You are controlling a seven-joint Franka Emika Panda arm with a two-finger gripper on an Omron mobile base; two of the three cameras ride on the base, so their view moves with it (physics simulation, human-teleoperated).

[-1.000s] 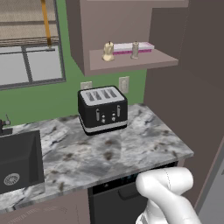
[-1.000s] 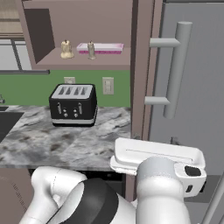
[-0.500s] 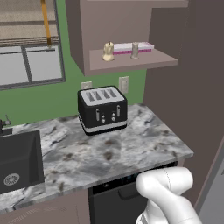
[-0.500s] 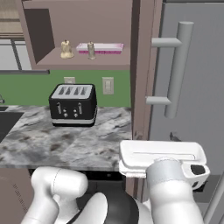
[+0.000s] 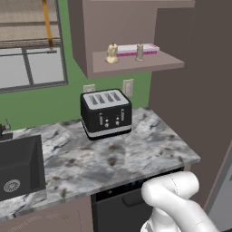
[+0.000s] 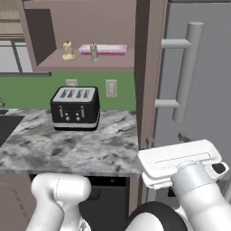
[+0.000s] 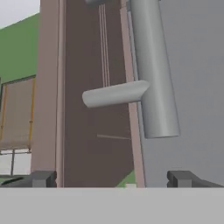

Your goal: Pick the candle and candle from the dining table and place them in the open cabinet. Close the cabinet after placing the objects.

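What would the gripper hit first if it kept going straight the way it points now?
Most likely the silver bar handle, probably its lower stand-off, which sits ahead between the fingertips of the gripper; behind it is the brown panel edge. Depth is hard to judge.

A home kitchen is shown. A black toaster [image 5: 106, 113] is set on a marbled surface [image 5: 113, 158] beside a black sink [image 5: 18, 167]. Wall cabinets [image 6: 85, 27] are mounted above, against a green wall [image 5: 68, 102].
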